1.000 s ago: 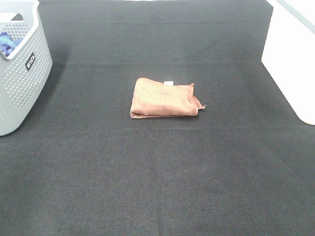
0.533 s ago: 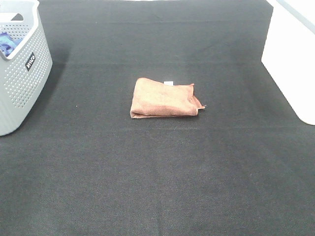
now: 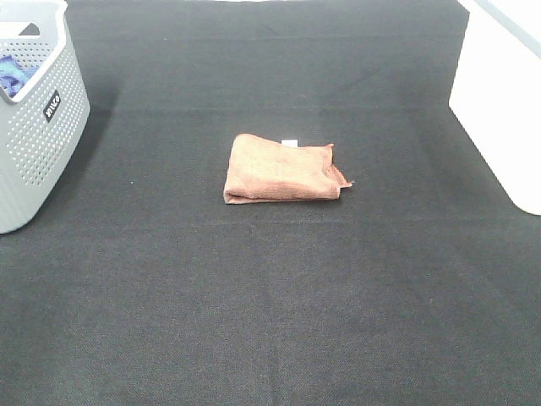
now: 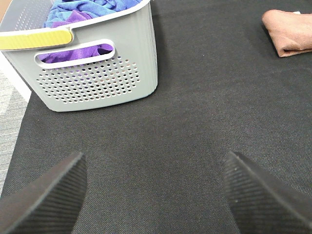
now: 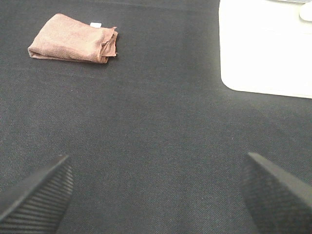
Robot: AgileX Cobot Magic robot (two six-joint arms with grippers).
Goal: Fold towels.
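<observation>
Black woven mat [image 3: 270, 321] under everything. Grey perforated plastic basket [image 3: 38, 127] at 9 o'clock, white box [image 3: 499, 110] at 3. Towel [image 3: 281, 169], reddish-brown microfibre, folded into a rectangle, lies mid-mat, well apart from both grippers. Left gripper [image 4: 155, 195] and right gripper [image 5: 156, 195]: ribbed fingers spread wide, holding nothing.
</observation>
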